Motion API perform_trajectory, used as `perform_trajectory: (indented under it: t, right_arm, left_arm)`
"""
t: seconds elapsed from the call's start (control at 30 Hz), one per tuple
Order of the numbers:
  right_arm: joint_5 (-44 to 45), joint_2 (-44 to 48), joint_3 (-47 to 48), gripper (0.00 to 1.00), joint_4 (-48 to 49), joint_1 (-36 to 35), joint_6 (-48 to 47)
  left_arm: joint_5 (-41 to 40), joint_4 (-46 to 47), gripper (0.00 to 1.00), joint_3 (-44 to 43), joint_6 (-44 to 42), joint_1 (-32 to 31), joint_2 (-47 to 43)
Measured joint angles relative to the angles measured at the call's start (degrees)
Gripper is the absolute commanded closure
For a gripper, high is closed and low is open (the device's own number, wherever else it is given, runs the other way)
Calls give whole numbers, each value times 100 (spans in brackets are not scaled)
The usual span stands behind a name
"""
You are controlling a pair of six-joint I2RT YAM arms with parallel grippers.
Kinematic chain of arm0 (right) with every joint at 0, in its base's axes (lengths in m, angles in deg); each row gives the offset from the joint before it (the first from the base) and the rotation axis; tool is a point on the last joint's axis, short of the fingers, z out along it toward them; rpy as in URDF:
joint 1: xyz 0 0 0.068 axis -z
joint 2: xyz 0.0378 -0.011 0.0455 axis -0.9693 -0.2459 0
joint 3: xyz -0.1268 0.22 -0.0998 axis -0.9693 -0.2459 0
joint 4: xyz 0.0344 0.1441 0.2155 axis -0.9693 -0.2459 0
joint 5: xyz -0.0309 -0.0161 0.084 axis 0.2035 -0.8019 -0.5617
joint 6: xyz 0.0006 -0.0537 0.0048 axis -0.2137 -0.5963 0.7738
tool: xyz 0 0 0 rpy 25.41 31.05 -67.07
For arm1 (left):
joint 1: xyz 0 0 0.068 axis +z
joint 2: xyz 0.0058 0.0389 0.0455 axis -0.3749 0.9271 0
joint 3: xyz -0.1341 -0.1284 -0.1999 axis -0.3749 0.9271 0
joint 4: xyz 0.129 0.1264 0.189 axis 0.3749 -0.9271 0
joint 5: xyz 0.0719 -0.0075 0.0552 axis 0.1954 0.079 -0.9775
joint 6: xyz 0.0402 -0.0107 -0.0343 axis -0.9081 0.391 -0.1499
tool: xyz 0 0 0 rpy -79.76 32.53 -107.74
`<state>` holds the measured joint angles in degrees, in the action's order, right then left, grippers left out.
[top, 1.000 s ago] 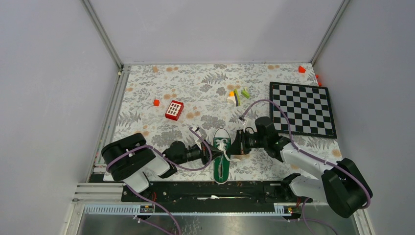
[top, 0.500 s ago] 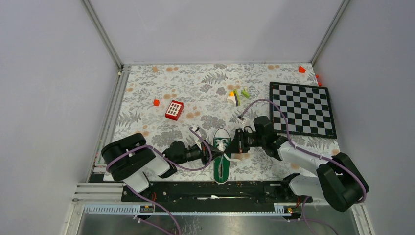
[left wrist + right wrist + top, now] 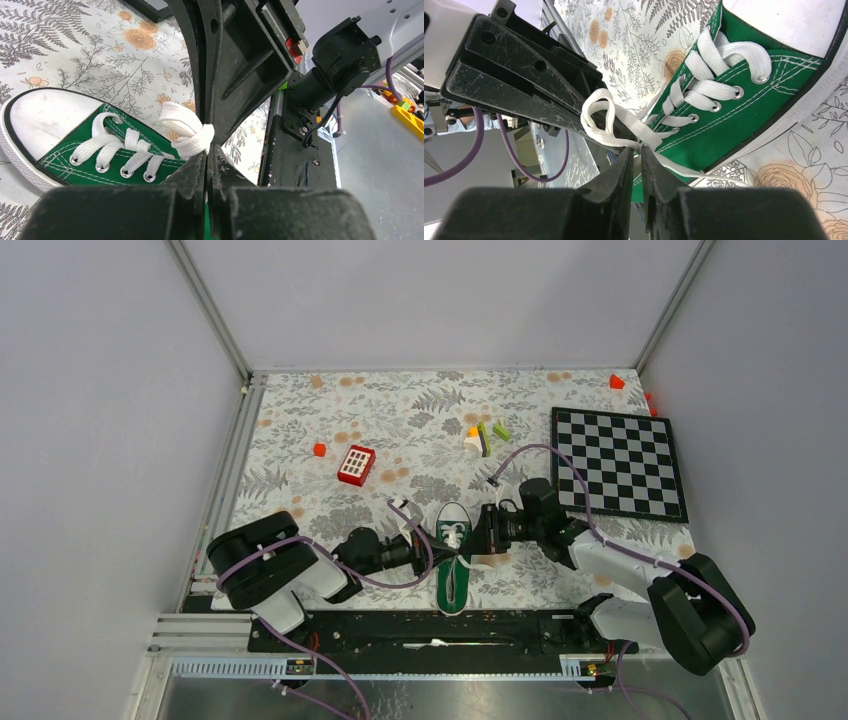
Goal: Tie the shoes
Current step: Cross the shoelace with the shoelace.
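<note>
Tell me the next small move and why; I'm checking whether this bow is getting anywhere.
Probably ease the left hand outward. It is shut on the white lace loop, which looks loose above the green sneaker. The right hand sits where the strands cross, though I can't tell if it grips them. A gentle pull should snug the knot.

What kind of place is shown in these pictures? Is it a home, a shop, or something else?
Probably a robot test cell in a lab: plain grey walls on metal framing, two arms bolted to a rail, and practice props such as a sneaker and a chessboard.
</note>
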<state>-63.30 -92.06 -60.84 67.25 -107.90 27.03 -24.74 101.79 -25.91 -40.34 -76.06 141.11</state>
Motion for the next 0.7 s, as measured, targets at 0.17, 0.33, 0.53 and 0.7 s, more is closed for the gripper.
perform_trajectory:
  t: [0.17, 0.33, 0.53, 0.7]
  right_arm:
    - [44, 299, 0, 63, -326, 0, -90]
    - [37, 645, 7, 57, -708, 7, -323]
    - [-13, 811, 7, 53, -1062, 81, -525]
    - [-46, 861, 7, 45, -1099, 179, -605]
  left_arm:
    - [81, 4, 100, -17, -2, 11, 7]
    - [256, 2, 100, -57, -76, 24, 35]
    - [404, 2, 100, -70, -409, 31, 57]
    - [525, 2, 100, -70, -669, 42, 63]
